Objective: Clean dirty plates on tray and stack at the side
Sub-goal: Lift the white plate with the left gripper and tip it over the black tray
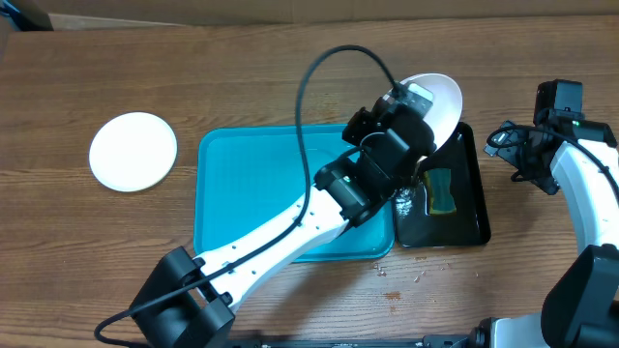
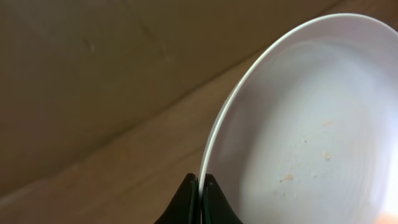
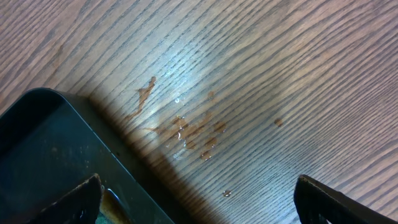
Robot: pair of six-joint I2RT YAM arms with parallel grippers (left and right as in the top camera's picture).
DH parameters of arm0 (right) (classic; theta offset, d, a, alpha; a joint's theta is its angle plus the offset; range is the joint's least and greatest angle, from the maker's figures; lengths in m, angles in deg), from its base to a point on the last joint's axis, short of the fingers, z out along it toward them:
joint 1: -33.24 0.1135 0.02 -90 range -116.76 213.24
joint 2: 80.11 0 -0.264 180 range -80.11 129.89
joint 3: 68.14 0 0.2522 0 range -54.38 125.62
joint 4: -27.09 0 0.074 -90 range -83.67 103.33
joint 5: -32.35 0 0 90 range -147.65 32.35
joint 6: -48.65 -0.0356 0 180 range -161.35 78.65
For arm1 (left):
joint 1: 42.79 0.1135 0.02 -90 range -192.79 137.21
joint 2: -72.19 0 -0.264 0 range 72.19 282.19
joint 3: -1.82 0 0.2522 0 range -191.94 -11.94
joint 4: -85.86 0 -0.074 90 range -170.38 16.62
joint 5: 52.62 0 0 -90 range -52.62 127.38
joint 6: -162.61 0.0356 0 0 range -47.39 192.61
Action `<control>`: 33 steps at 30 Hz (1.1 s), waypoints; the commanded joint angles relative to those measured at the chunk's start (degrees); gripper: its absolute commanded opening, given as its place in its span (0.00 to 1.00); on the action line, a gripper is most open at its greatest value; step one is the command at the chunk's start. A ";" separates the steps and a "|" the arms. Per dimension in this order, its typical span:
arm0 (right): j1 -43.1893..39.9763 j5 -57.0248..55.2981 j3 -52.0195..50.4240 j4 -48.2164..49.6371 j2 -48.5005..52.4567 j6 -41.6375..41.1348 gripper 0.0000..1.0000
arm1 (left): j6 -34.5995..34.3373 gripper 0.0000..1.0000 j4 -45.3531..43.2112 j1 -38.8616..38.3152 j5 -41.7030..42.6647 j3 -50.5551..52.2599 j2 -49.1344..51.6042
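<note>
Two white plates appear in the overhead view. The flat plate lies on the wooden table at 9 o'clock from the turquoise tray, apart from it. The tilted plate is raised at 2 o'clock from that tray, over the far end of the black tray. The left gripper is clamped on its rim, and faint brownish specks mark its face. The black tray lies just beside the turquoise tray at 3 o'clock and holds a yellow-green sponge. The right gripper, jaws spread wide, hovers over a brownish wet smear on the table, at 2 o'clock from the black tray.
</note>
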 commanded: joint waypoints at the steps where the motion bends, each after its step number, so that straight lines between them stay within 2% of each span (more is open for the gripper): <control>1: -0.09 -0.61 1.20 0.33 -0.90 -0.48 1.00 | 10.62 0.04 -2.93 -1.70 -6.73 -1.25 3.19; 8: -0.09 -0.61 1.20 0.33 -0.90 -0.48 1.00 | 25.14 0.04 -15.32 -4.74 -18.16 -1.25 8.63; 18: -0.09 -0.59 1.20 0.33 -0.90 -0.48 1.00 | 30.73 0.04 -22.62 -6.34 -18.27 -1.25 8.74; 27: -0.09 -0.61 1.20 0.31 -0.92 -0.48 1.00 | 29.31 0.04 -23.34 -6.56 -16.74 -1.25 8.74; 30: -0.09 -0.59 1.20 0.33 -0.90 -0.48 1.00 | 23.02 0.04 -20.39 -6.34 -15.39 -1.25 8.74; 33: -0.09 -0.59 1.20 0.33 -0.90 -0.48 1.00 | 13.88 0.04 -13.92 -5.60 -9.55 -1.25 8.74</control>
